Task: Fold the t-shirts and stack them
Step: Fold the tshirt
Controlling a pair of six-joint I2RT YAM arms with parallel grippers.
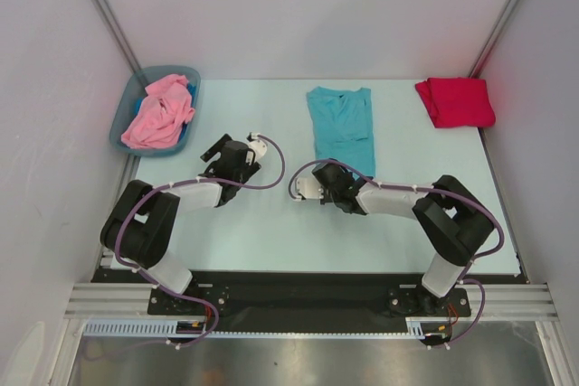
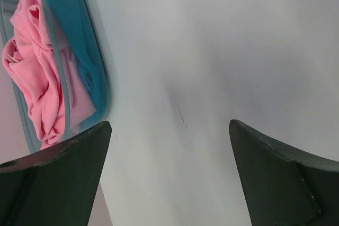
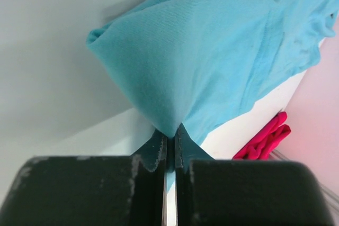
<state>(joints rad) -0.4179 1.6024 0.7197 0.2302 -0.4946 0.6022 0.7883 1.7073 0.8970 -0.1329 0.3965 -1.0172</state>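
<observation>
1. Pale table [image 1: 271,223] between plain white walls, with both arms bolted at its near edge and reaching toward the far side.
2. The teal t-shirt [image 1: 341,128] lies as a narrow strip at the middle of the table's far edge, and its length runs back toward the table's centre.
3. The right gripper [image 3: 168,138] is pinched tight on the near end of the teal t-shirt. The cloth rises from the closed jaws in a pointed fold, lifted off the table there.
4. The left gripper [image 2: 169,125] stands wide apart with nothing between its fingers [image 2: 58,173]. It hangs over bare table left of centre, near the bin.
5. The pink t-shirt [image 1: 158,113] sits crumpled in the grey-blue bin [image 1: 120,139] at the far left corner.
6. The red t-shirt [image 1: 455,101] lies folded at the far right corner, well apart from the teal one.
</observation>
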